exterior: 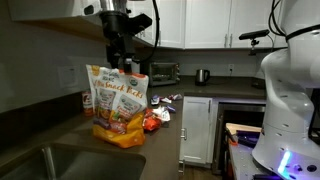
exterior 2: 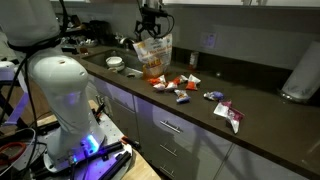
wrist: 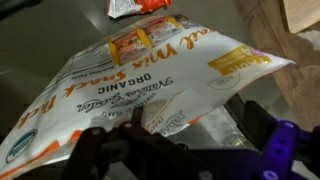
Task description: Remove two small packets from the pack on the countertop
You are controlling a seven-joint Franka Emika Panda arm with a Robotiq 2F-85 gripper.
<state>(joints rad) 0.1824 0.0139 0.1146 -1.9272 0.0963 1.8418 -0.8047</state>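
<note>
My fingers (wrist: 178, 148) stand apart, one on either side of the top of the pack (wrist: 150, 70). The wrist view shows no pinch on the film, so I record them as open and holding nothing. In both exterior views they hang directly over the pack's upper edge, close to it or just touching.

Handling, by judgement: the pack is a big glossy plastic bag. It stands upright on the counter (exterior 2: 262, 118) and sags a little at the shoulders. I expect it to be light, soft and slippery. Taken by one wall, it will likely crumple and lift whole instead of giving up its contents. The small packets (exterior 2: 183, 93) look thin, crinkly and nearly weightless. I would pinch one across its flat body or at a sealed edge, with modest force, since the foil may slide.

Location: the pack stands near the sink (exterior: 60, 160). Several small packets lie loose on the counter, one of them red and right at the pack's foot. The rest are strung out from close beside it to farther along.

Not established:
- Whether the pack's mouth is open, and what remains inside.
- The true position of my fingertips, which are dark, blurred and cut off at the lower edge of the wrist view.
- Whether I touch the film, as the dim exterior view shows too little detail to tell.
- How the loose packets count towards the two required
</note>
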